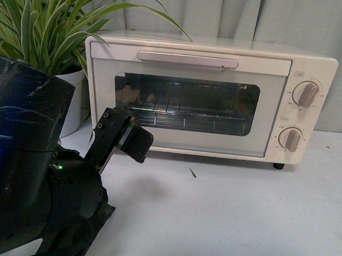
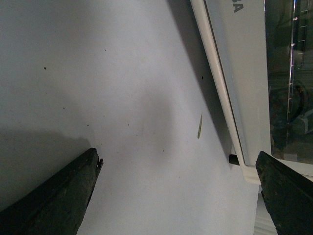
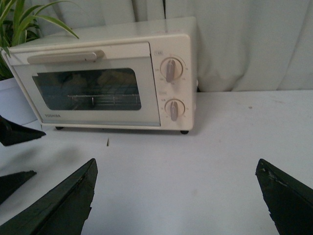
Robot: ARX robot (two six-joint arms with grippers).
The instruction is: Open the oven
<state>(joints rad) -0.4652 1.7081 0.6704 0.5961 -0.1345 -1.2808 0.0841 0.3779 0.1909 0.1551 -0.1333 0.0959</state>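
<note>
The cream-white oven [image 1: 279, 71] stands at the back of the white table, its glass door shut and its long bar handle [image 1: 187, 60] along the door's top. Two round knobs [image 1: 306, 94] sit on its right side, and the wire rack shows through the glass. My left gripper [image 1: 129, 138] is open and empty, low in front of the door's lower left corner, not touching it. In the left wrist view [image 2: 178, 196] the oven's lower edge [image 2: 244, 88] and a black foot [image 2: 234, 159] lie close by. My right gripper [image 3: 176, 196] is open, well back from the oven [image 3: 146, 58].
A potted plant [image 1: 38, 21] in a white pot [image 1: 73, 104] stands just left of the oven. A grey curtain hangs behind. A small thin sliver [image 1: 192, 173] lies on the table [image 1: 241, 213] in front of the oven.
</note>
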